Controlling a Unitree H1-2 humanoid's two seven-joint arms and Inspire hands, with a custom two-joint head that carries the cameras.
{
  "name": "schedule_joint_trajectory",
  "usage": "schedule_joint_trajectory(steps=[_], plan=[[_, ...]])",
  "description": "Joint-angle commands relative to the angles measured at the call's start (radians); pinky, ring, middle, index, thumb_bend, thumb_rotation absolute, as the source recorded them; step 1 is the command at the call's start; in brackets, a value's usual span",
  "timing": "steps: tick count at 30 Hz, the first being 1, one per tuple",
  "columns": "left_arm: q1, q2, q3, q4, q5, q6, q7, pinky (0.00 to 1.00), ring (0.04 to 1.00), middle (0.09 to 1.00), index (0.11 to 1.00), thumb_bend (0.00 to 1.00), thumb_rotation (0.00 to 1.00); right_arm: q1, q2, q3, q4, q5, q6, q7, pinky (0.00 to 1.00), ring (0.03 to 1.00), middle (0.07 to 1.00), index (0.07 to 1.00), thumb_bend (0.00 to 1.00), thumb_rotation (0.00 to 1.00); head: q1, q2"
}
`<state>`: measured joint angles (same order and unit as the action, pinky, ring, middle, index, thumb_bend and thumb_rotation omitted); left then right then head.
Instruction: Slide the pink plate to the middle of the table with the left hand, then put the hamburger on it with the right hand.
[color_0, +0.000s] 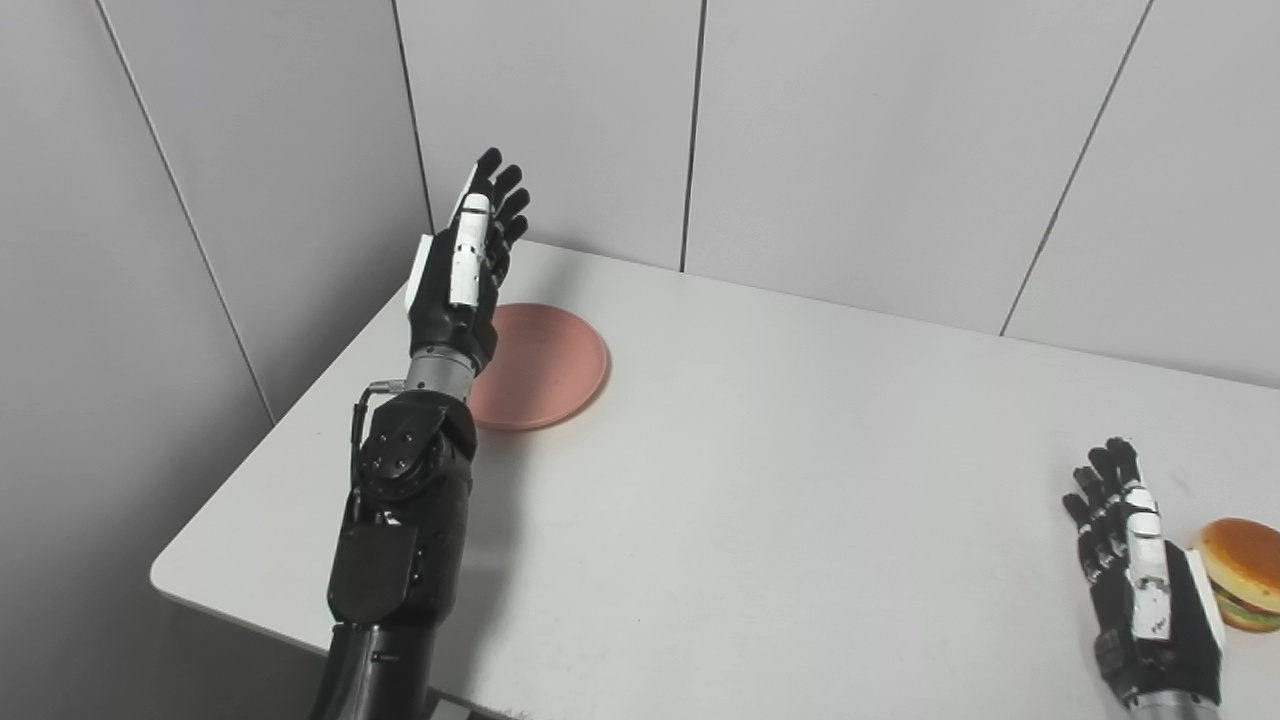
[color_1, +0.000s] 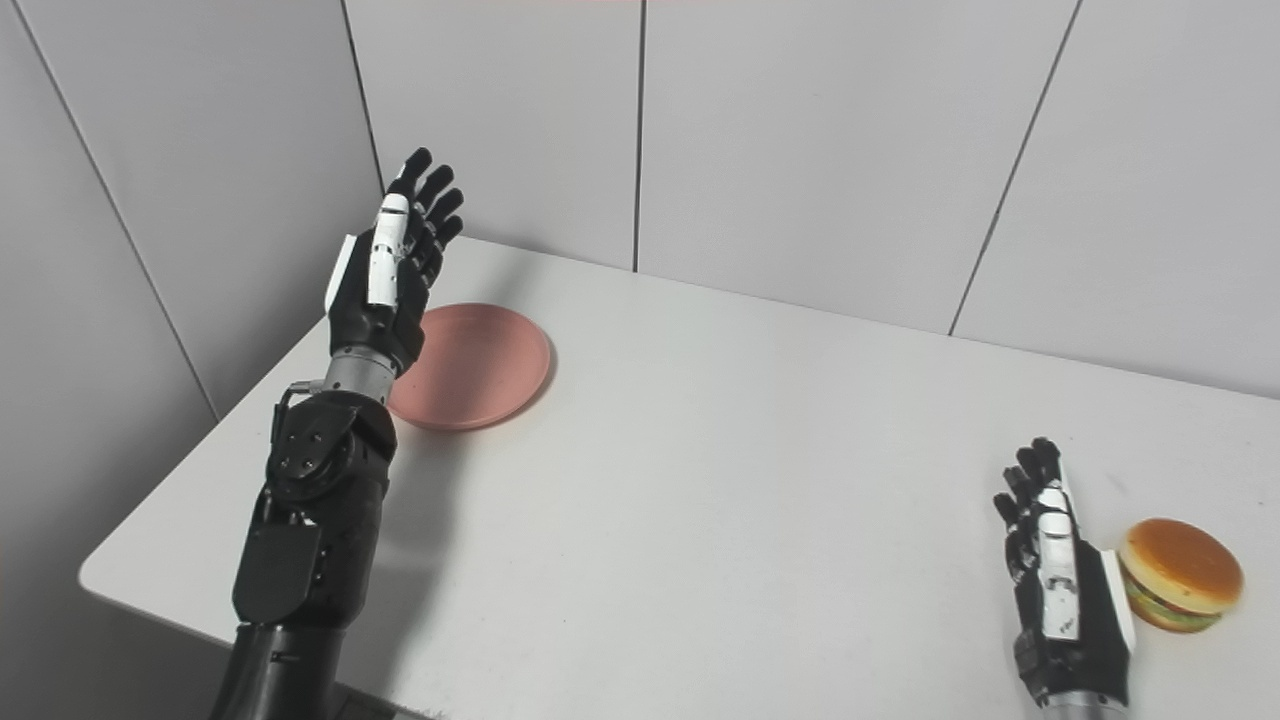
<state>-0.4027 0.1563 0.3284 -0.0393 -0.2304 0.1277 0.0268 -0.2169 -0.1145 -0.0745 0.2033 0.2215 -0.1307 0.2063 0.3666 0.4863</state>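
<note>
Right hand (color_1: 1065, 590) sits low at the near right of the white table (color_1: 720, 480), fingers straight, slightly apart and holding nothing, wrist cut off by the bottom edge; whether it rests on the surface cannot be told. Hamburger (color_1: 1180, 573) lies just beside it on the outer side, its far edge clipped by the frame in the left eye view. Left hand (color_0: 465, 275) is raised near the far left corner, fingers extended and loosely fanned, empty, hiding the near-left rim of the pink plate (color_0: 555, 365).
</note>
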Motion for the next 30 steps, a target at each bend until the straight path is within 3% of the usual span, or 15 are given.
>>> schedule_joint_trajectory(steps=[1, 17, 30], plan=[[-0.060, 0.027, 0.013, 0.007, -0.020, -0.037, 0.010, 0.99, 0.958, 0.959, 0.944, 0.36, 1.00, 0.041, 0.009, 0.004, 0.038, 0.010, -0.021, 0.013, 1.00, 1.000, 1.000, 1.000, 0.16, 1.00, 0.001, 0.002], [-0.090, 0.115, 0.114, 0.130, -0.110, -0.013, 0.041, 0.97, 0.961, 0.960, 0.951, 0.36, 1.00, 0.043, 0.013, 0.000, 0.029, 0.017, -0.012, 0.010, 1.00, 1.000, 1.000, 1.000, 0.14, 1.00, 0.008, 0.002], [-0.081, 0.145, 0.151, 0.261, -0.168, -0.050, 0.018, 0.98, 0.966, 0.961, 0.958, 0.35, 1.00, 0.044, 0.008, -0.001, 0.024, 0.021, -0.008, 0.012, 1.00, 1.000, 1.000, 1.000, 0.15, 1.00, 0.008, 0.009]])
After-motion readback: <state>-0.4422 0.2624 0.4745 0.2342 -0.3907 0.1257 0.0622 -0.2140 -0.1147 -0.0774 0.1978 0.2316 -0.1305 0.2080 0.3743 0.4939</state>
